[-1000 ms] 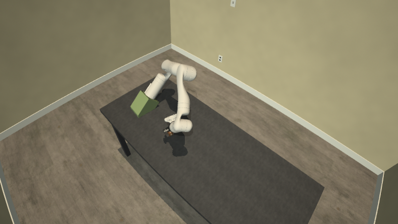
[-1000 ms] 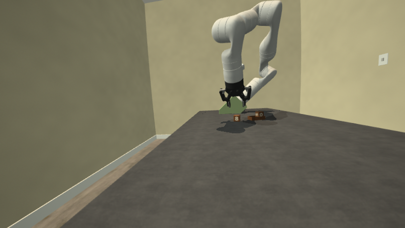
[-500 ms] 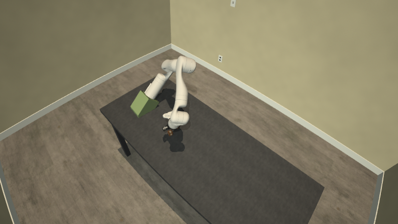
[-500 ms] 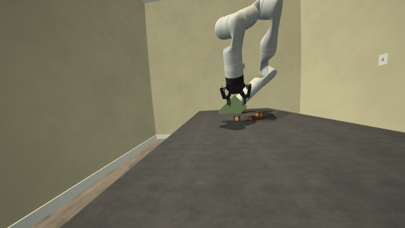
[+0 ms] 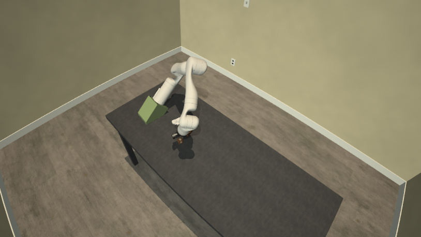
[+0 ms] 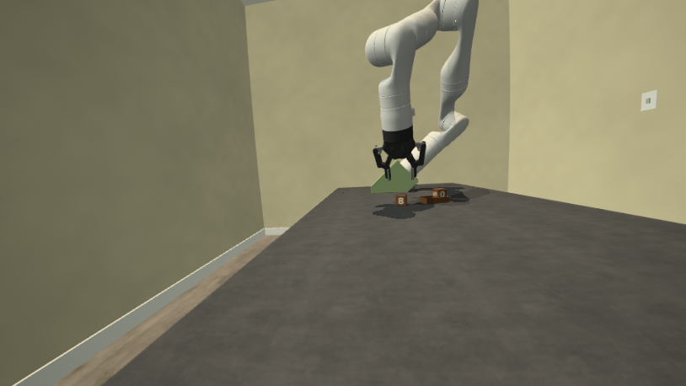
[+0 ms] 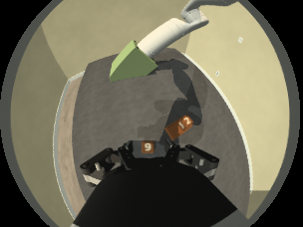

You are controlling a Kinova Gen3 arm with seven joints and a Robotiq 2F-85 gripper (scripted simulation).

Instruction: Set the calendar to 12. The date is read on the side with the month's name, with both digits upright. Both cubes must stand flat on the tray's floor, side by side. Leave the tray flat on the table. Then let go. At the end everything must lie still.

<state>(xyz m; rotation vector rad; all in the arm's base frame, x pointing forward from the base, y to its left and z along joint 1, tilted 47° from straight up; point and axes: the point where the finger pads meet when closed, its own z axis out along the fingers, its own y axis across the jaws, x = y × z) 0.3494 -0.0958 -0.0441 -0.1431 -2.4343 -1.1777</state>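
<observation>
One cube [image 5: 180, 140] [image 6: 400, 200] [image 7: 148, 147] stood outside the tray [image 6: 428, 200] [image 7: 175, 131], still to be placed; the gripper [image 6: 400, 178] hovered, fingers apart and empty. The date's reading side couldn't be told.
</observation>
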